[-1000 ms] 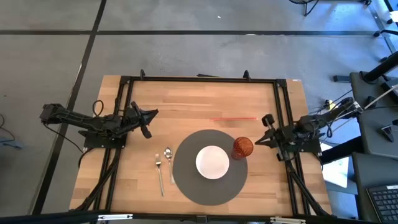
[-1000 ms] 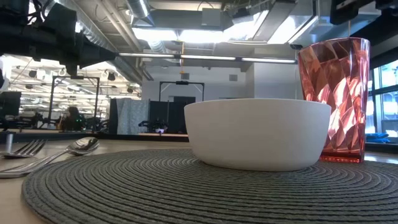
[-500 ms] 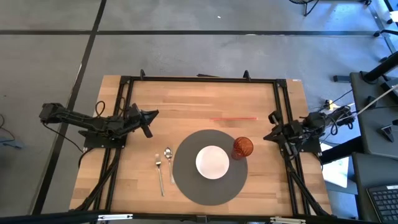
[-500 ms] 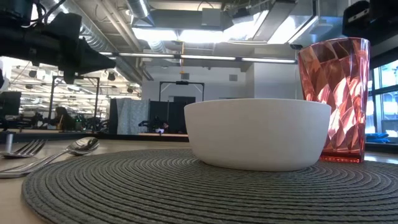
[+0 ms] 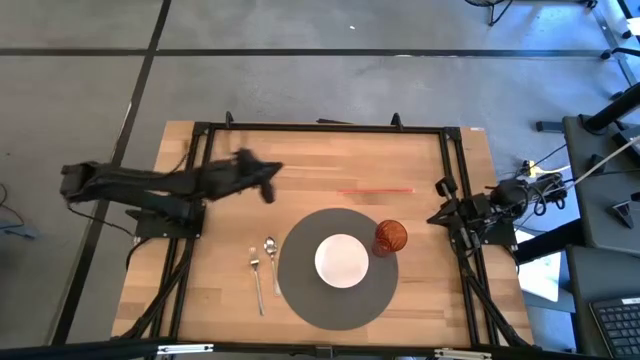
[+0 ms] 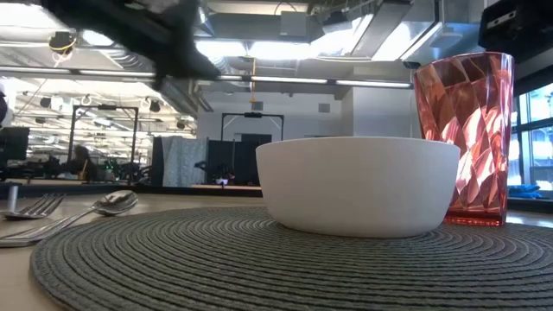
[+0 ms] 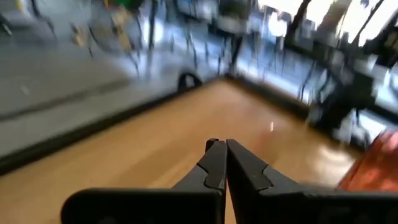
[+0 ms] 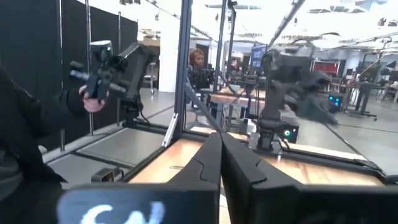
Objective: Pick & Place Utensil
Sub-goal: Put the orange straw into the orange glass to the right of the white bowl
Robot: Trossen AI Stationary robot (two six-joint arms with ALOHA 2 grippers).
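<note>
Left hand (image 5: 268, 186) extended over the bare wood of the bench (image 5: 300, 160), above and behind the cutlery, well apart from it; fingers (image 7: 214, 165) pressed together, nothing between them, as confirmed in the left wrist view. Arm blurred in both the high and low views.

Fork (image 5: 257, 279) lying flat on the bench at the left of the place setting, tines toward the far edge. Spoon (image 5: 271, 259) just beside it on its right, bowl toward the far edge, handle running close along the placemat's left rim; contact with the mat not determinable. Both utensils also seen at the left edge of the low view, fork (image 6: 33, 206) and spoon (image 6: 104, 206) resting on the wood.

Round grey woven placemat (image 5: 300, 290) centred toward the near edge of the bench. White bowl (image 5: 342, 260) upright at its middle. Red faceted tumbler (image 5: 391, 238) upright on the mat's right rear edge, just beside the bowl; partly behind it in the low view. Thin red straw-like rod (image 5: 375, 190) lying on the wood behind the mat.

Right hand (image 5: 441, 187) parked at the bench's right edge by its base, clear of all items; fingers (image 8: 208, 158) closed together and empty in the right wrist view. Person's hand (image 8: 92, 99) holding a device visible in the room beyond.
</note>
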